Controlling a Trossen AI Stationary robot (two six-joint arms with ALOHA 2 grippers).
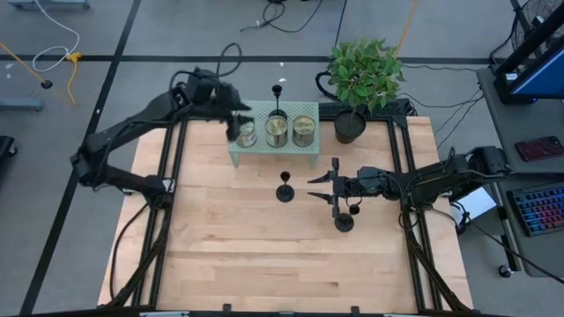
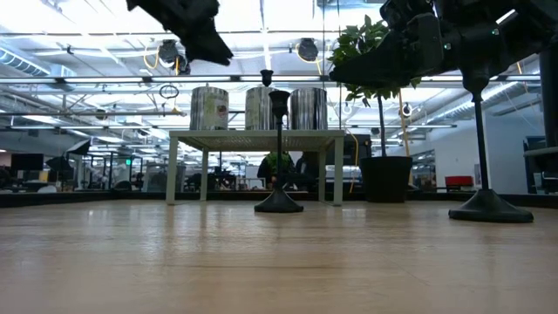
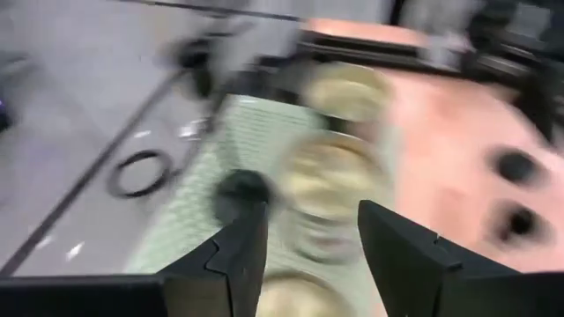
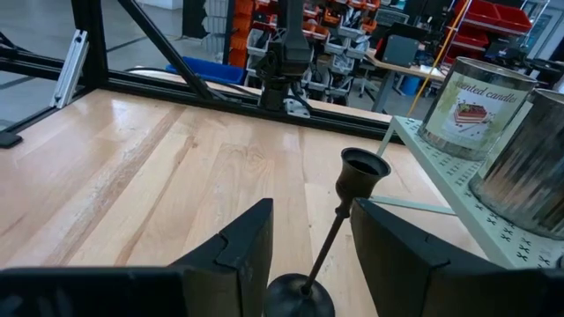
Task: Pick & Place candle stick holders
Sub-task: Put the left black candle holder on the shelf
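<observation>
Three matte-black candlesticks are in view. One stands on the far edge of the green stand, its cup top rising behind the jars. One stands on the table by its round base. One stands under my right arm. My right gripper is open and well above the table. It points at the middle candlestick, which shows between the fingers but apart from them. My left gripper is open above the left jar, holding nothing.
Three candle jars stand in a row on the green stand. A potted plant in a black pot stands at the far right of the table. Bare wood lies toward the near edge.
</observation>
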